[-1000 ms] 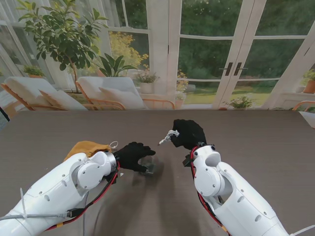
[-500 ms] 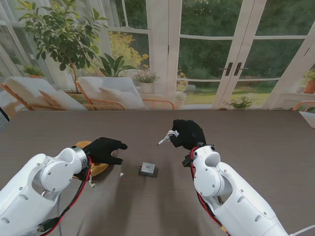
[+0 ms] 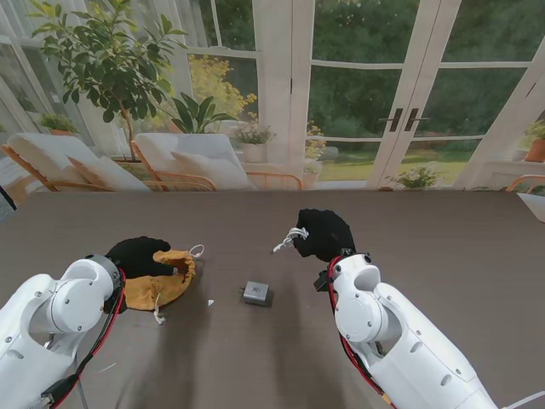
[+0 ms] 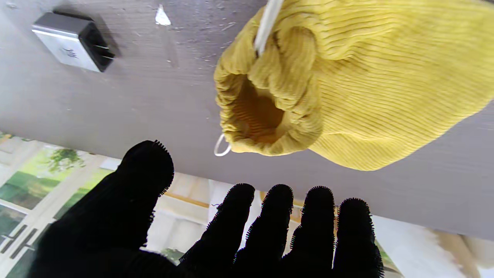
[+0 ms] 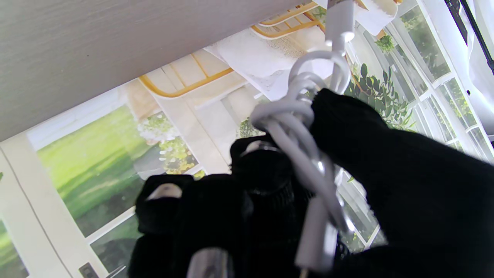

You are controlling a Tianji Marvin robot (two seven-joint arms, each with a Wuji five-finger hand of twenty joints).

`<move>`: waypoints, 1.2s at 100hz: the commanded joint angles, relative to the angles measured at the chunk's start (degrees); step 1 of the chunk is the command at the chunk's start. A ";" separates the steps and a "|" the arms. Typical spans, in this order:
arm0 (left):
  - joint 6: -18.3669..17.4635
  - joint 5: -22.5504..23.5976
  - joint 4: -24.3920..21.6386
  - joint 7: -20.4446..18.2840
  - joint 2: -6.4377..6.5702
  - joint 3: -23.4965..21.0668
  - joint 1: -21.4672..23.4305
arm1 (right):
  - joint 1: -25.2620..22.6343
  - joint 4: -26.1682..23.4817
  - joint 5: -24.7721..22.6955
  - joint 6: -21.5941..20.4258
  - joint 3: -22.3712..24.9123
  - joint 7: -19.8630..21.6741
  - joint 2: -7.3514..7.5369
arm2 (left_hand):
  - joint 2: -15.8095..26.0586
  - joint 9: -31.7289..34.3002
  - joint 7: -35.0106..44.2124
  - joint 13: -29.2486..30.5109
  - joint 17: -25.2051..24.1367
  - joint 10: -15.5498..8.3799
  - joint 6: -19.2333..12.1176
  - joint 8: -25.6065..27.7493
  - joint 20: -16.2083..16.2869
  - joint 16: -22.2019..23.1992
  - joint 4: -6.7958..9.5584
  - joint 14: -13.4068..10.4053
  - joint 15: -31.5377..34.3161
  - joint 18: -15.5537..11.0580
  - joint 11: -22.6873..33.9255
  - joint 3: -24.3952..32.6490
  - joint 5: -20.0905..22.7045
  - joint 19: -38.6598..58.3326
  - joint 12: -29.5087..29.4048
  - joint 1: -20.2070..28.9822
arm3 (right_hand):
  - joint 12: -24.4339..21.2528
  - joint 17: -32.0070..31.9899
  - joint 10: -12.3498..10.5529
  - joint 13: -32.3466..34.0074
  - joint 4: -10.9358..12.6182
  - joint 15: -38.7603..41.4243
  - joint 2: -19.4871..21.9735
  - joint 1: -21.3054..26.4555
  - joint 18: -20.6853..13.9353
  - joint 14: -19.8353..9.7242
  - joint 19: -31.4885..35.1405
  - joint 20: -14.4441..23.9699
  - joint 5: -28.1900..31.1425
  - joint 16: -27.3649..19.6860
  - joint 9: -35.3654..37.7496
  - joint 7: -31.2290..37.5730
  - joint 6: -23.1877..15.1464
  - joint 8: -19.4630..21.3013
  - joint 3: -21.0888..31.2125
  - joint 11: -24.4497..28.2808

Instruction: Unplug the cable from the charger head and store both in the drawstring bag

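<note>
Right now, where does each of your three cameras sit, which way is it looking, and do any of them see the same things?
Stand camera: above the shoulders, looking down at the table; both white arms, left hand and right hand show.
Left wrist camera: looks along open black fingers at the yellow drawstring bag and charger head.
Right wrist camera: looks along the right hand shut on the coiled white cable.
Shared: stand and left wrist views both show bag and charger head.
</note>
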 commanded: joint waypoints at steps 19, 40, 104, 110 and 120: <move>7.05 2.10 0.93 -1.27 -0.29 -0.01 -0.20 | -0.51 -0.22 0.15 -0.47 -0.11 0.48 -0.33 | -2.62 1.52 -1.48 3.17 -7.36 2.39 4.62 -0.39 -0.08 4.71 -0.50 2.81 7.09 0.37 1.00 1.06 -1.55 28.99 4.66 -4.43 | 1.08 31.11 7.85 -0.29 4.05 3.53 1.79 5.38 -4.35 -10.32 14.23 2.16 2.71 0.12 3.77 4.57 -1.75 2.04 11.58 6.03; 14.92 -1.59 3.03 -3.50 -0.03 1.93 -2.64 | -0.29 0.45 0.42 -0.57 -0.28 0.67 -0.35 | -2.69 3.78 -0.03 5.31 -7.21 4.39 7.09 0.84 -4.34 7.64 -0.77 4.60 12.75 1.56 2.91 0.07 0.20 41.07 7.54 -6.38 | 1.11 31.11 7.86 -0.30 4.11 3.55 1.72 5.41 -4.26 -10.20 14.28 2.17 2.74 0.11 3.78 4.56 -1.81 2.06 11.58 6.04; 24.78 -6.47 10.91 -0.61 -0.41 7.12 -7.36 | -0.07 0.89 0.61 -0.52 -0.16 0.80 -0.35 | -0.75 13.79 8.23 16.36 3.07 4.61 6.76 8.64 -2.10 13.14 -0.47 7.38 27.22 6.64 14.96 -1.48 10.91 56.41 18.78 -8.65 | 1.16 31.13 7.88 -0.30 4.28 3.57 1.71 5.28 -4.29 -10.08 14.34 2.17 2.75 0.11 3.78 4.49 -1.85 2.06 11.58 6.06; 24.50 -6.43 11.53 -0.29 -0.47 7.45 -7.58 | -0.04 0.89 0.59 -0.50 -0.17 0.89 -0.33 | -0.84 14.62 8.89 17.34 4.12 4.21 6.27 9.20 -1.73 13.35 -0.47 7.20 28.23 6.86 15.90 -0.93 11.36 57.03 19.33 -8.62 | 1.17 31.13 7.85 -0.32 4.29 3.59 1.68 5.25 -4.32 -9.87 14.35 2.18 2.79 0.11 3.78 4.51 -1.83 2.06 11.58 6.08; 23.97 -6.46 12.68 -0.02 -0.51 8.14 -8.14 | -0.04 0.86 0.66 -0.46 -0.17 0.86 -0.35 | -0.71 15.91 10.09 18.37 4.97 3.75 5.69 9.92 -1.40 13.66 -0.52 7.08 29.31 7.19 16.84 -0.53 12.86 57.54 19.88 -8.87 | 1.17 31.13 7.85 -0.31 4.31 3.58 1.67 5.25 -4.34 -10.04 14.36 2.17 2.79 0.11 3.78 4.51 -1.82 2.06 11.58 6.08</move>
